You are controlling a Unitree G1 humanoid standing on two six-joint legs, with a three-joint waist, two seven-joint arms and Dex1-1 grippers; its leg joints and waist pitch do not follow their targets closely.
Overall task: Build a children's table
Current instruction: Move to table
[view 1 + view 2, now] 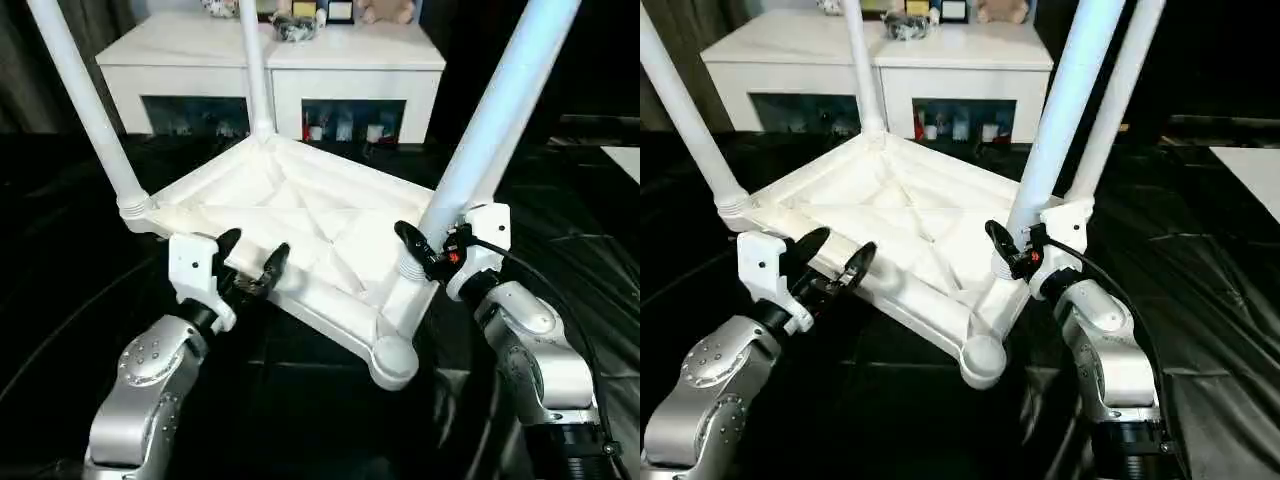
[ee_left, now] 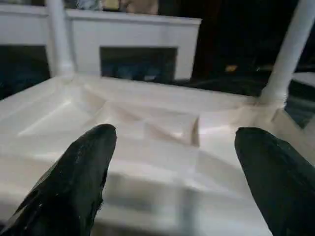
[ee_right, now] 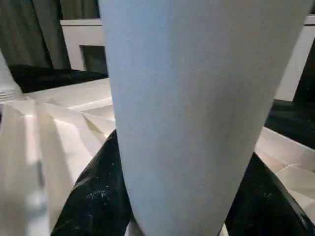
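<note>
The tabletop [image 1: 300, 215] lies upside down and tilted on a glossy black sheet [image 1: 80, 290], its smooth white plastic underside crossed by raised ribs that meet in an X, its corners rounded into stubby sockets. Three long, tapered white tube legs rise from it: one at the left corner [image 1: 85, 110], one at the far corner [image 1: 255, 65], and one further right and behind [image 1: 1118, 100]; a fourth, loose, is held by the right gripper [image 1: 430, 250]. The nearest corner socket [image 1: 393, 362] stands bare, a smooth rounded knob of plastic. The right gripper's two black fingers are closed around the base of the near right leg [image 1: 500, 110], just above its free lower end; the right wrist view has the pale tube pressed between both dark fingers. The left gripper [image 1: 250, 262] hangs with its fingers spread wide, holding nothing, just over the near long edge of the tabletop; the matte black fingertips [image 2: 83, 167] show apart with ribbed plastic between them. Behind the table stands a low white cabinet [image 1: 350, 60] with two dark glass doors and small items on top.
</note>
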